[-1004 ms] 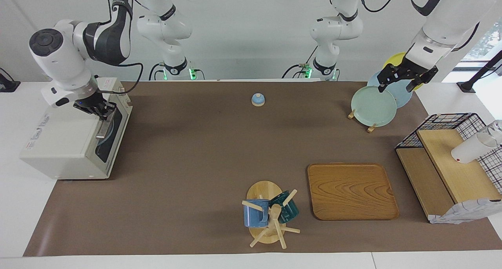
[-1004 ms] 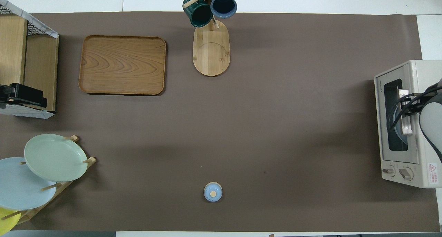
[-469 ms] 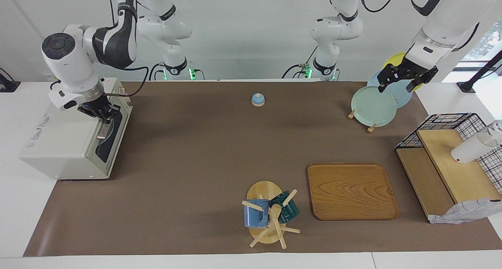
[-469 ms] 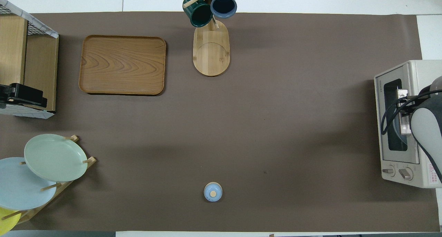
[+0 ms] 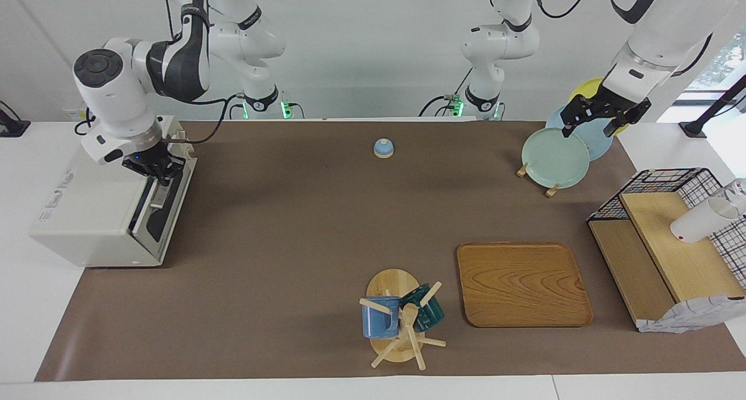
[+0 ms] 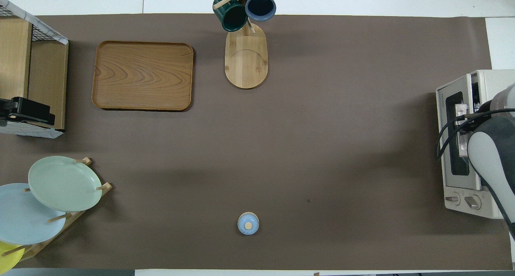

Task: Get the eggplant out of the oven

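At the right arm's end of the table, the right gripper (image 5: 158, 171) clamps the metal handle (image 5: 157, 196) of the boxy off-white oven (image 5: 87, 213), its door ajar. The eggplant stays hidden. Bare brown mat (image 5: 291, 225) lies alongside. The left gripper (image 5: 603, 117) waits, fingers apart, beside smooth plates (image 5: 553, 155).

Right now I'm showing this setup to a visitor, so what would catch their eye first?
Probably the right gripper at the door handle of the white oven at the right arm's end of the table, with the door tipped a crack open. Next, the left gripper hanging beside the rack of coloured plates at the left arm's end, and the wooden tray farther from the robots.
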`<state>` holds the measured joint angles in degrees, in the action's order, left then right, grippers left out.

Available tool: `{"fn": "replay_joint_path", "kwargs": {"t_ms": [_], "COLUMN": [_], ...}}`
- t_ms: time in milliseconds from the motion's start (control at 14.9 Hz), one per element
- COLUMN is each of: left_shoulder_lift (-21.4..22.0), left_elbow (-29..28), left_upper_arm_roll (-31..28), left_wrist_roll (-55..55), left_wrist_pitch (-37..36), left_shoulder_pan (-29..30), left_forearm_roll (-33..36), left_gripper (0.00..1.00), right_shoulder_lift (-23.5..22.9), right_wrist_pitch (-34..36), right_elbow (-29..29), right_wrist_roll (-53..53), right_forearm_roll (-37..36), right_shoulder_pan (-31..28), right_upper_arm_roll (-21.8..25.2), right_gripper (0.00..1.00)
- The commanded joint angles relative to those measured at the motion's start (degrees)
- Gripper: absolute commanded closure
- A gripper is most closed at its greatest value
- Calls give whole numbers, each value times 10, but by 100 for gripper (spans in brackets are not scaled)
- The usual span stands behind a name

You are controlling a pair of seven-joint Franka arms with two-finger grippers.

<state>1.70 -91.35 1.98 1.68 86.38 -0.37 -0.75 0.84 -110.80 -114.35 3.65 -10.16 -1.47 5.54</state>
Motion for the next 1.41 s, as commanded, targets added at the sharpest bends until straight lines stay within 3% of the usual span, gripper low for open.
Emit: {"fn": "replay_joint_path", "kwargs": {"t_ms": [0, 268, 670, 1004, 1339], "left_shoulder_lift": [15, 15, 15, 15, 14], "left_elbow": [-14, -14, -14, -14, -13], "left_upper_arm_roll": [6, 5, 6, 5, 6], "left_wrist_roll": [0, 0, 0, 0, -1], "left_wrist_pitch": [-5, -5, -6, -4, -1], "left_shoulder_pan": [10, 10, 10, 10, 9], "left_forearm_roll": [-5, -5, -5, -5, -5], "left_gripper": [0, 0, 0, 0, 0], "right_shoulder_lift": [-47, -63, -141, -158, -158], "right_wrist_pitch": [-112, -174, -251, -263, -226], "right_elbow": [-32, -56, -54, -51, -13], "right_wrist_roll": [5, 7, 9, 1, -72], "right_forearm_roll": [26, 53, 68, 68, 126], "right_shoulder_pan": [8, 21, 30, 30, 30], "right_upper_arm_roll": [0, -1, -4, -19, -90], "right_gripper": [100, 100, 100, 100, 100]}}
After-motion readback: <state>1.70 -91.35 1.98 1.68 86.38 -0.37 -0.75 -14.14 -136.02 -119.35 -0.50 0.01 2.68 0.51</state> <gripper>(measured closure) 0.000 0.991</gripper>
